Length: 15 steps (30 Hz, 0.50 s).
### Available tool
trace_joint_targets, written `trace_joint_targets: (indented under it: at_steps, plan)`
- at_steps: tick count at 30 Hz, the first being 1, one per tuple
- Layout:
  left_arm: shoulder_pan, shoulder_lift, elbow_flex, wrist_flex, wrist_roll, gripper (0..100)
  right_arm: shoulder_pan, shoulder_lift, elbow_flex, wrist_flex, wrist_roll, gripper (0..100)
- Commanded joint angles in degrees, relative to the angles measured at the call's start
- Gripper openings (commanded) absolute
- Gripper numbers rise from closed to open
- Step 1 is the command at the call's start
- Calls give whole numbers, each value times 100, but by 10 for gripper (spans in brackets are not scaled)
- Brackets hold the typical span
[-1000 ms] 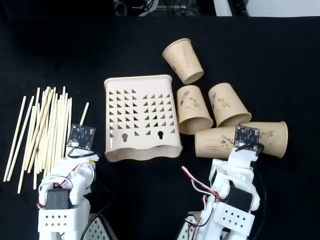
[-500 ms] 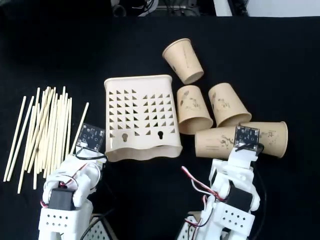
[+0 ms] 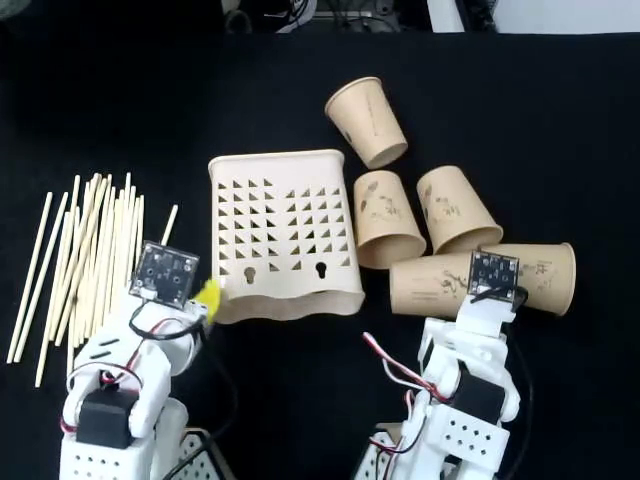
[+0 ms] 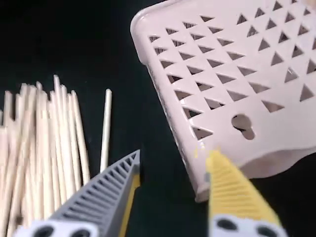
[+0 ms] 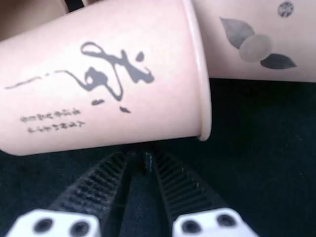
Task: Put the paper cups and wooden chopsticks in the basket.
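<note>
A cream plastic basket (image 3: 285, 235) with triangular perforations lies flat in the middle of a black table (image 3: 560, 120), likely placed between the two arms so each can reach it. To one side, a loose pile of pale wooden chopsticks (image 3: 90, 260) rests on the cloth. To the other, several tan paper cups (image 3: 440, 285) lie on their sides, none yet in the basket. The left gripper (image 4: 175, 163) hovers with its grey and yellow fingers spread, between the chopsticks and the basket's near corner, apparently poised to take the basket. The right gripper (image 5: 146, 160) sits with fingers pressed together, empty, just beside the nearest cup.
</note>
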Motion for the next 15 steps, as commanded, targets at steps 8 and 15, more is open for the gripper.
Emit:
trace_joint_targets:
  at_steps: [8, 15]
  plan:
    - [453, 9, 198, 519, -765, 277, 88, -22, -4, 26, -18, 15]
    - [391, 26, -505, 941, -1433, 280, 88, -22, -4, 26, -18, 15]
